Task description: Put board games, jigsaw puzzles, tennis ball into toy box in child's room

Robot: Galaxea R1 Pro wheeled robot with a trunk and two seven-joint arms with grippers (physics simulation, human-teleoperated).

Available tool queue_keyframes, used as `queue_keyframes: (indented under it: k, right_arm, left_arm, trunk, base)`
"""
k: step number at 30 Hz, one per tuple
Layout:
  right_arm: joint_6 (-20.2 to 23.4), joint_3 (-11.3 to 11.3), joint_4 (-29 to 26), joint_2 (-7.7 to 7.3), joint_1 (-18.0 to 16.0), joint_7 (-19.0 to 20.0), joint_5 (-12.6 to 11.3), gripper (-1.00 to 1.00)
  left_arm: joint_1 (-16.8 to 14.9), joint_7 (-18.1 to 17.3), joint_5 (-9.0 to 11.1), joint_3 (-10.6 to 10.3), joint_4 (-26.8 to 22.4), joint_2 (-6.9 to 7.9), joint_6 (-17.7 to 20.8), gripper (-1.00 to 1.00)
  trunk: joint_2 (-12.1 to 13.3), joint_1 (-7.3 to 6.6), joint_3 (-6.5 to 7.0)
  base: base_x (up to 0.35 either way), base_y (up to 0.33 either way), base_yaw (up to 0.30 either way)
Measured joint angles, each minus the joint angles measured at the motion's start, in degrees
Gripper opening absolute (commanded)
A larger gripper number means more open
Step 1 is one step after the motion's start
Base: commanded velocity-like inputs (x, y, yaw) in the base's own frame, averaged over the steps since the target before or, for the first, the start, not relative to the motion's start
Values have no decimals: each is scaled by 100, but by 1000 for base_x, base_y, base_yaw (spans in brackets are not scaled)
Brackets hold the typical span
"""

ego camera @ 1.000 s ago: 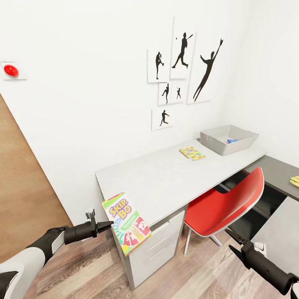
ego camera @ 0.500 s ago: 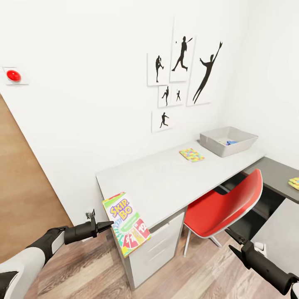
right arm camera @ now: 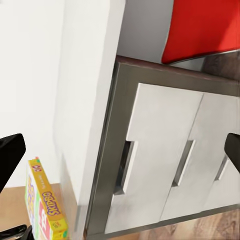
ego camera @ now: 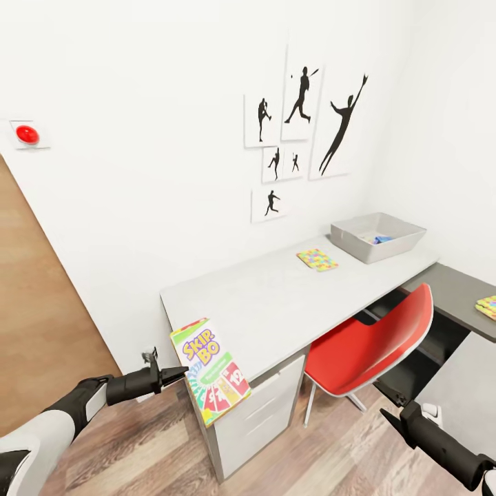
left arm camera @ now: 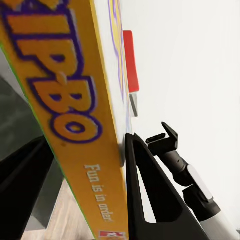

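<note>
In the head view my left gripper [ego camera: 180, 374] is shut on the edge of the SKIP-BO board game [ego camera: 210, 370], held tilted in the air beside the table's near corner. The left wrist view has the box's yellow side [left arm camera: 75, 125] clamped between the dark fingers [left arm camera: 150, 200]. The table [ego camera: 275, 296] carries a jigsaw puzzle [ego camera: 317, 260] and, at its far end, the grey toy box [ego camera: 396, 246] with something blue inside. A second puzzle [ego camera: 488, 306] lies on the lower dark cabinet. My right gripper [ego camera: 380, 398] hangs open and empty low on the right.
A red chair [ego camera: 375, 334] is tucked under the table between me and the toy box. White drawers [right arm camera: 170, 165] fill the table's near end. A dark grey cabinet [ego camera: 451, 289] adjoins on the right. Wood plank floor [ego camera: 324, 455] lies below. Black sport prints hang on the white wall.
The whole picture has shifted slightly, so the camera has moved. Both arms keep the same pose, and the SKIP-BO box stays in the left gripper.
</note>
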Motion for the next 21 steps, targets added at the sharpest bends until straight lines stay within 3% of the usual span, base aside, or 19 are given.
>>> queue_keyframes:
  k: [12,16,21]
  right_arm:
    - [38,16,52,-68,0,15,17,100]
    - [33,28,53,-68,0,21,19,100]
    - [31,41,53,-69,0,23,19,100]
  left_arm:
    - [0,-9,1,-2,-21,-4,53,-100]
    - [-2,-91,-10,4,-51,28,418,-100]
    - [-16,-162,-12,14,-161,346,731,-100]
  trunk:
    - [482,-264,216]
    - [483,-264,216]
    - [642,-352,288]
  base:
    - [0,0,0]
    - [0,0,0]
    - [0,0,0]
